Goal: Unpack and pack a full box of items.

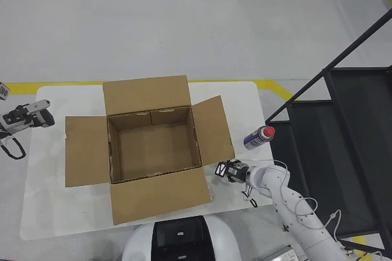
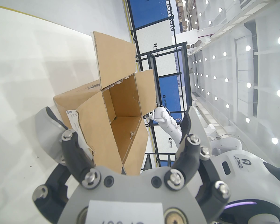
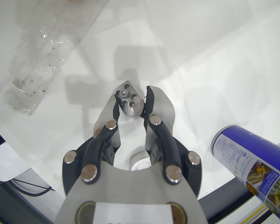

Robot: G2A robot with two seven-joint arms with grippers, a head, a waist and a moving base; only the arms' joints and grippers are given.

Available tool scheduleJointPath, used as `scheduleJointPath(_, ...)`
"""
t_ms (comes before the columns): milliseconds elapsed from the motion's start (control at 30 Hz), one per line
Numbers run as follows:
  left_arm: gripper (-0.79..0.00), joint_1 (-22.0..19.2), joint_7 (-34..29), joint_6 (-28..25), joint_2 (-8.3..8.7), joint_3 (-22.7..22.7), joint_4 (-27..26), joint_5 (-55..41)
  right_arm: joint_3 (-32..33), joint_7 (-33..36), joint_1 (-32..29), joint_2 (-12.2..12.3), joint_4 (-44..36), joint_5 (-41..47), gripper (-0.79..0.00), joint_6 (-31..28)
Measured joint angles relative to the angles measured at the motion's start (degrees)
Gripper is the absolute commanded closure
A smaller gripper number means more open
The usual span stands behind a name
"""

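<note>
An open cardboard box stands in the middle of the white table, all flaps folded out and its inside bare. In the left wrist view the box lies just ahead of my left gripper, which is open with nothing between its fingers. That gripper hangs at the table's left edge, apart from the box's left flap. My right gripper is shut on a small metal plate with holes, low over the table. It sits by the right flap's front corner. A blue spray can with a red cap lies right of the box.
A black metal stair frame stands close to the table's right side. A clear plastic strip lies flat on the table ahead of the right gripper. The spray can rests near the table's edge beside that gripper.
</note>
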Motion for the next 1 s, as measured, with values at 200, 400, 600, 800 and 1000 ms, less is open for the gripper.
scheduleJointPath(200, -0.785, 0.0, 0.0, 0.0, 0.00, 0.0, 0.0, 0.0, 3.2, -1.9, -4.0, 0.7, -4.5, 2.0, 0.000, 2.0)
scheduleJointPath(400, -0.785, 0.0, 0.0, 0.0, 0.00, 0.0, 0.0, 0.0, 5.9, -2.2, -7.4, 1.1, -7.6, 4.6, 0.000, 2.9)
scheduleJointPath(600, -0.785, 0.0, 0.0, 0.0, 0.00, 0.0, 0.0, 0.0, 4.5, -1.0, -5.9, 0.8, -5.5, 8.5, 0.000, 2.8)
scheduleJointPath(800, -0.785, 0.0, 0.0, 0.0, 0.00, 0.0, 0.0, 0.0, 6.2, -2.5, -6.9, 1.1, -5.6, 12.8, 0.000, 2.9)
scheduleJointPath(1000, -0.785, 0.0, 0.0, 0.0, 0.00, 0.0, 0.0, 0.0, 11.4, -4.7, -13.5, 2.1, -13.6, 13.8, 0.000, 1.5)
